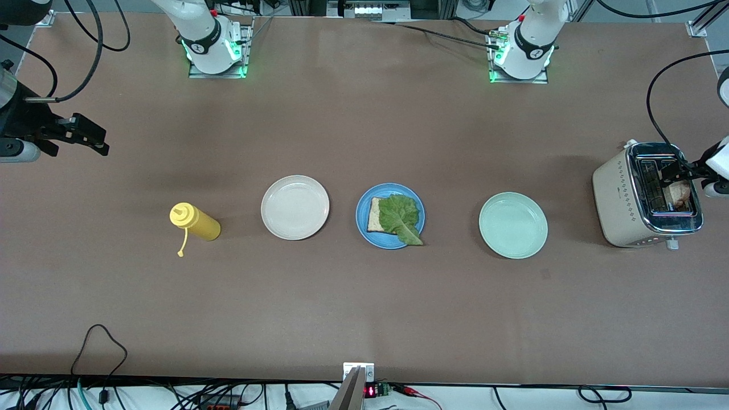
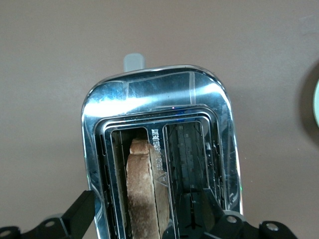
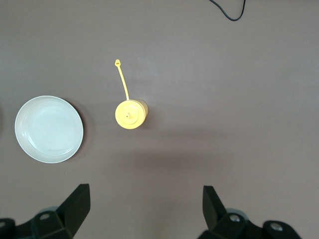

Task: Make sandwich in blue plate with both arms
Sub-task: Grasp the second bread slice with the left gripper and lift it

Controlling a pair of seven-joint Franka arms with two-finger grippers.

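The blue plate sits mid-table between the cream plate and the pale green plate. On it lies one bread slice with a lettuce leaf on top, the leaf's tip reaching over the rim on the side nearer the front camera. A second toast slice stands upright in one slot of the toaster at the left arm's end of the table; the other slot holds nothing. The left gripper is over the toaster, fingers spread wide astride that toast slice and not yet clamped on it. The right gripper waits raised over the right arm's end of the table, fingers apart and holding nothing. A yellow squeeze bottle stands beside the cream plate.
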